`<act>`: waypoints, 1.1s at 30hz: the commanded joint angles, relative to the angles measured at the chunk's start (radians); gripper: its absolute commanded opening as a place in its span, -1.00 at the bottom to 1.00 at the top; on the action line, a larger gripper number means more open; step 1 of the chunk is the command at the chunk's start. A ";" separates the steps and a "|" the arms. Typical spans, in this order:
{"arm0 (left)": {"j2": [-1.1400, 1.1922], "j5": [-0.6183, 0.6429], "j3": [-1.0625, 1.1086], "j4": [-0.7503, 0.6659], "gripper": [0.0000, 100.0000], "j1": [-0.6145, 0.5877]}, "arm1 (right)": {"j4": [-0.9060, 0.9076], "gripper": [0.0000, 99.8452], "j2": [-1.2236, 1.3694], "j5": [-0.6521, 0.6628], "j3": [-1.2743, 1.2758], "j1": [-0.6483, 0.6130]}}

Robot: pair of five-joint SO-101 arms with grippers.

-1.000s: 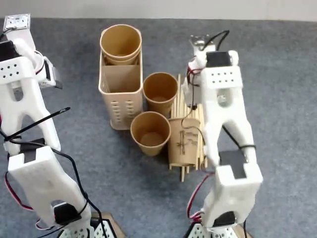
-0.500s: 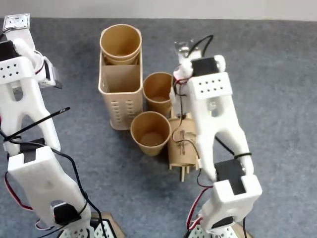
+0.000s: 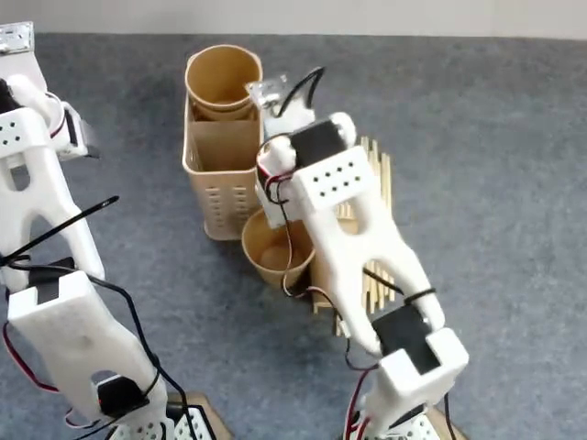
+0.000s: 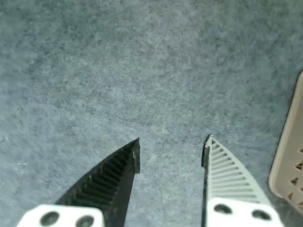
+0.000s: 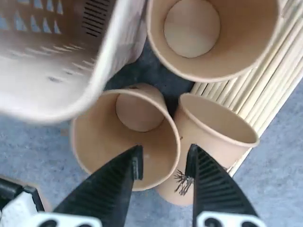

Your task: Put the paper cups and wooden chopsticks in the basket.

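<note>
Grey felt table (image 4: 142, 56); right jaws, parted, hover over the rim of a paper cup (image 5: 124, 135) beside the basket (image 5: 52, 61); left jaws hang open above the felt.

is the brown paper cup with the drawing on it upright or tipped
Tipped. The brown paper cup with the drawing shows its printed side wall and a slanted mouth, with no floor visible inside.

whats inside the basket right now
Stacked paper cups stand in the basket's far compartment. Nothing shows in the near compartment, though its floor is hidden behind the front wall.
</note>
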 commanded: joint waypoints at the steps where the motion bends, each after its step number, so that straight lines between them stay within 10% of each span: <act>1: -0.007 -0.040 -0.002 -0.012 -0.54 -0.012 | -0.005 -0.67 0.041 0.032 0.005 -0.007; 19: -0.007 -0.041 -0.002 -0.012 -0.54 -0.050 | 0.059 -0.91 0.128 0.063 -0.153 0.099; 33: -0.007 -0.041 -0.004 -0.014 -0.54 -0.044 | 0.058 -0.92 -0.286 0.077 0.008 0.128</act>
